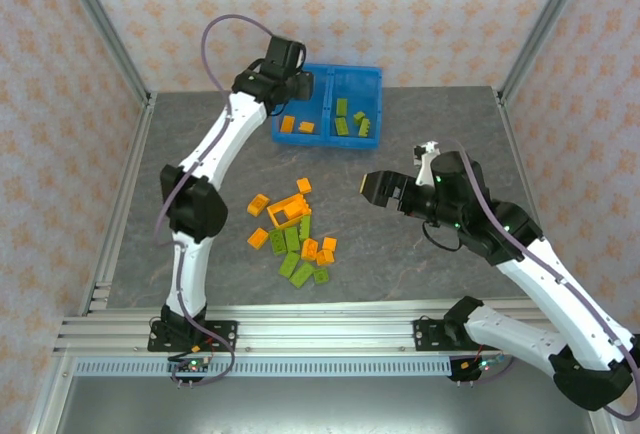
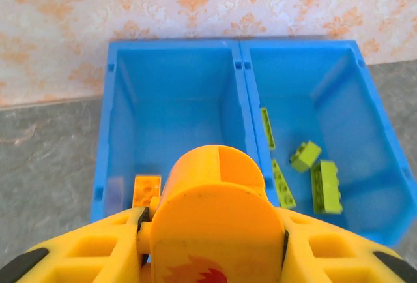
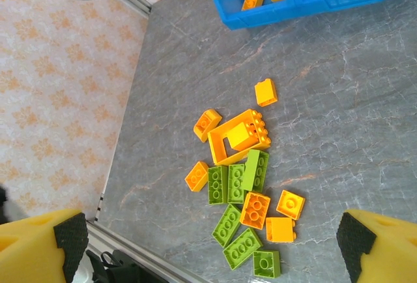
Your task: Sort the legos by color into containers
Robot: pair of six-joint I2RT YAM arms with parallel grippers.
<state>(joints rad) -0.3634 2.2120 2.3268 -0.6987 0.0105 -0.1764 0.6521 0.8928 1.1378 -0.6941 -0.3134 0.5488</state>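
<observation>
Blue bin (image 1: 350,68): orange bricks (image 1: 287,124) left, green bricks (image 1: 342,126) right

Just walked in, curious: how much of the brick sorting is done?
About a third done. Two orange bricks lie in the left compartment, four green bricks in the right compartment. An orange brick is in hand: the left tool is closed on it over the bin, the right tool open near the pile. About a dozen mixed bricks and the hollow orange square wait on the table.
</observation>
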